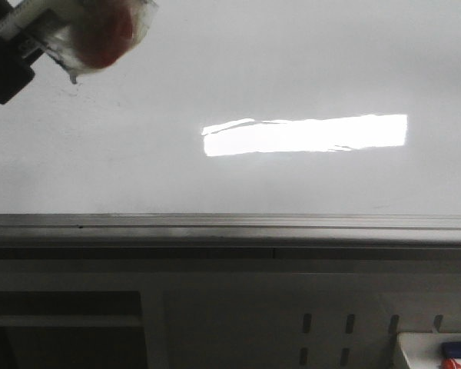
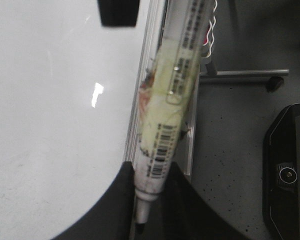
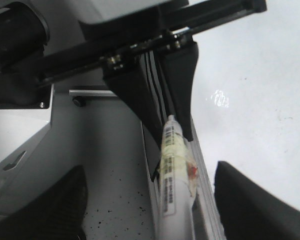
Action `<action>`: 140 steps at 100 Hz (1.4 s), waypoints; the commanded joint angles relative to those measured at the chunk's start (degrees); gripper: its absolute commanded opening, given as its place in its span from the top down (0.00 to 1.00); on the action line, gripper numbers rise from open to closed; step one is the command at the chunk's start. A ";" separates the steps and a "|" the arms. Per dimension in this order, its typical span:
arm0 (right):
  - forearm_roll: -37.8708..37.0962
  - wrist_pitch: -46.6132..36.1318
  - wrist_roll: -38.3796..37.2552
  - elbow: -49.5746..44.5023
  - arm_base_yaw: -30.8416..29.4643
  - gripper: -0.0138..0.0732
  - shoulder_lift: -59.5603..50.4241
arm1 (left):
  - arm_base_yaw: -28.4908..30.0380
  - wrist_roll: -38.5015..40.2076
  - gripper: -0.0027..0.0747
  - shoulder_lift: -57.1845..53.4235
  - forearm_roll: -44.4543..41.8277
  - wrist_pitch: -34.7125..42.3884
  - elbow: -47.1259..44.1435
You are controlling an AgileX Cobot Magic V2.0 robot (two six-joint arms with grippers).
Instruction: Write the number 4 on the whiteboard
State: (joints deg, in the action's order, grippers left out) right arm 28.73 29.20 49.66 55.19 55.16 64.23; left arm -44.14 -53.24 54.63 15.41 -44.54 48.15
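Observation:
The whiteboard (image 1: pixel 253 61) (image 2: pixel 50 125) (image 3: pixel 260 75) stands upright, glossy white, with a grey rail (image 1: pixel 230 223) along its edge. The number 4 is out of view; only a bright glare patch shows on the board. A white marker (image 2: pixel 172 85) (image 3: pixel 175 175) (image 1: pixel 100 34), wrapped in yellowish tape with a red spot, is held in the air in front of the board. My left gripper (image 2: pixel 151 172) (image 3: pixel 172 125) is shut on the marker just behind its tip. My right gripper (image 3: pixel 149 169) is open, its fingers (image 3: pixel 240 200) standing wide apart on either side of the marker's rear end without touching it.
Beside the rail is a grey speckled surface (image 2: pixel 230 165) with a black device (image 2: pixel 287 170) and a metal bar (image 2: pixel 245 73). In the front view a grey slotted panel (image 1: pixel 330 323) and a white tray (image 1: pixel 434 350) sit below the board.

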 commanded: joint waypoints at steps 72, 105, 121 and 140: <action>4.52 -8.49 0.78 2.02 0.15 0.86 2.88 | -0.46 0.03 0.99 -0.86 3.85 3.89 1.89; 4.52 -11.73 0.78 2.02 0.15 0.92 2.88 | -0.46 0.51 0.98 -0.86 3.95 3.89 1.89; 4.52 -11.48 0.78 2.02 0.04 0.92 2.88 | -0.46 1.99 0.61 -1.77 4.40 3.89 2.02; 3.21 -11.46 0.78 2.02 -0.61 0.92 2.88 | -0.46 6.51 0.27 -4.89 4.48 4.27 2.57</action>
State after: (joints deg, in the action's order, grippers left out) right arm 31.91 21.66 50.07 55.19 55.16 68.05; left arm -44.23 -49.34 51.96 18.00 -43.71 48.50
